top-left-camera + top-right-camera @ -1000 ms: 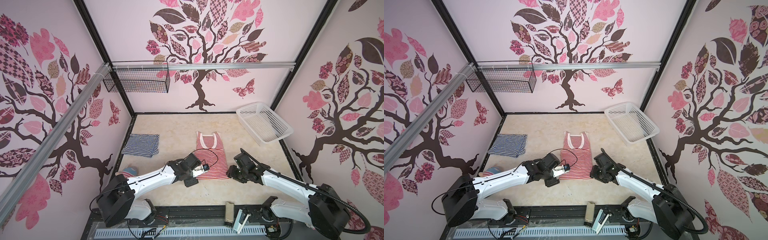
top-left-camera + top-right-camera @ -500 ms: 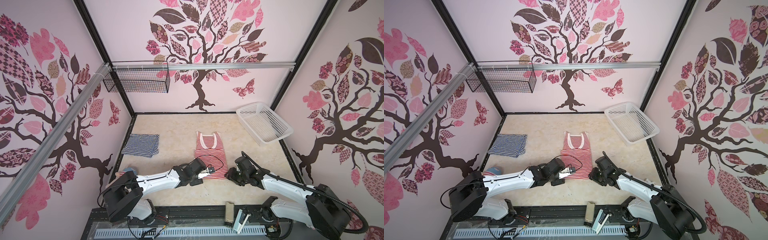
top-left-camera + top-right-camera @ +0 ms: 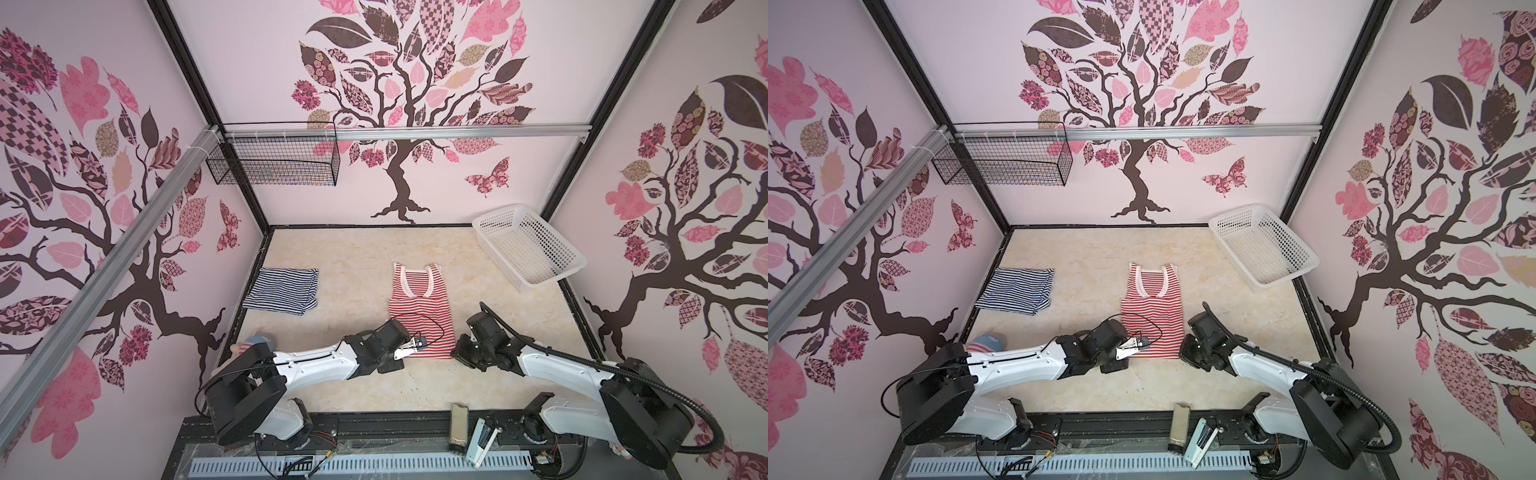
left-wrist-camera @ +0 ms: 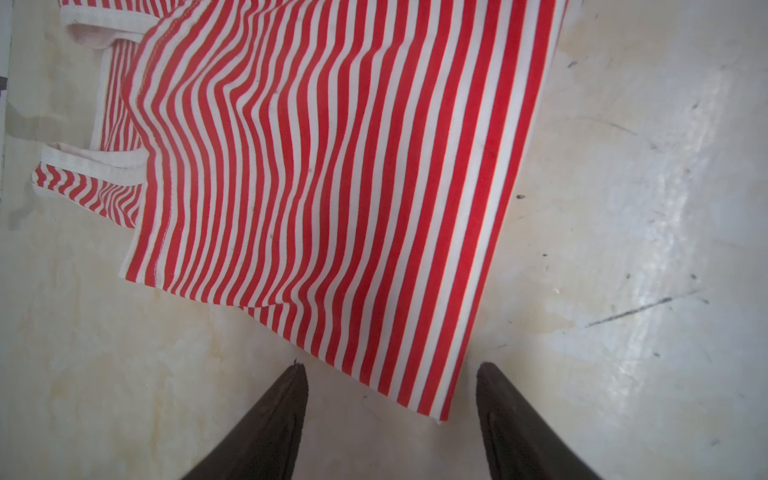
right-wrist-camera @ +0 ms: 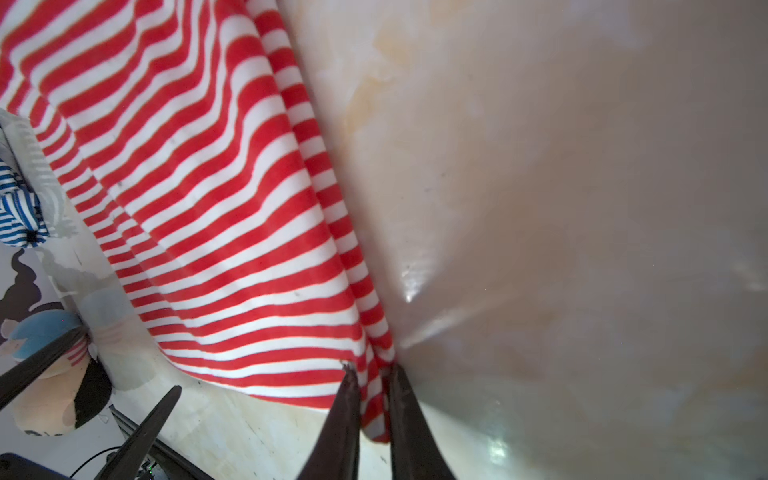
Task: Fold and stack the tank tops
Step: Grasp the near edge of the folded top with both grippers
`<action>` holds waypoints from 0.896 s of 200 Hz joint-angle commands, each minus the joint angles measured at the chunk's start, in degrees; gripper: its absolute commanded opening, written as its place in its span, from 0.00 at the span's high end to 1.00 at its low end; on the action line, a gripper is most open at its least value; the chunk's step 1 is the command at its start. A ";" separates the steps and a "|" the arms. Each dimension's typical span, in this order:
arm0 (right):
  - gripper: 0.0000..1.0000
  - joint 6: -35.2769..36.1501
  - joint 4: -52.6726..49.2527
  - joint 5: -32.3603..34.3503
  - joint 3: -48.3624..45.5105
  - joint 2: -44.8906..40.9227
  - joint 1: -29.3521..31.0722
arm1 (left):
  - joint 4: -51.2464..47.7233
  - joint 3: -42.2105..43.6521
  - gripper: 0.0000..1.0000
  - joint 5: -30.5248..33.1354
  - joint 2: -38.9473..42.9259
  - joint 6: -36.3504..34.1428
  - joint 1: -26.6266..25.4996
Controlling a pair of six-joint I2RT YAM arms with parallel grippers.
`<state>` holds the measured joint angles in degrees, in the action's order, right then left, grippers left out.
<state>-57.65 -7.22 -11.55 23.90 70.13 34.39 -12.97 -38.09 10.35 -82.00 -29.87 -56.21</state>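
The red-and-white striped tank top (image 3: 419, 320) (image 3: 1152, 318) lies flat mid-table, straps toward the back wall. A stitched hem edge lies across it just below the straps (image 4: 95, 164). My right gripper (image 5: 371, 370) (image 3: 457, 354) is shut on the top's near right corner, with the cloth pinched between the dark fingers. My left gripper (image 4: 392, 368) (image 3: 395, 360) is open at the near left corner (image 4: 436, 411), which lies between its fingers untouched. The navy-and-white striped tank top (image 3: 282, 291) (image 3: 1015, 293) lies folded at the left.
A white perforated basket (image 3: 528, 249) (image 3: 1262, 249) stands at the back right. A plush doll (image 3: 253, 343) (image 5: 54, 374) lies by the left wall beside my left arm. A black wire basket (image 3: 274, 162) hangs on the back wall. Small tools (image 3: 459, 424) sit on the front rail.
My right gripper has closed onto the red top's near right corner. My left gripper has stayed at the top's near left corner, still open.
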 commanded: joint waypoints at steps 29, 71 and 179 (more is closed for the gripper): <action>0.98 0.08 -3.46 0.96 1.58 -1.52 0.15 | 1.89 1.35 0.30 -1.28 -0.33 -3.08 -0.04; 1.00 0.43 -5.66 1.70 3.33 -3.27 0.15 | 1.63 1.15 0.38 -1.46 -1.77 -5.10 -0.04; 1.00 0.34 -8.42 1.95 5.79 -6.32 0.16 | -11.38 -8.01 0.42 -12.76 -7.29 -2.47 6.52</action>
<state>-57.67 -13.56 -10.48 27.22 65.49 34.39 -17.74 -41.93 3.62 -87.33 -33.19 -52.25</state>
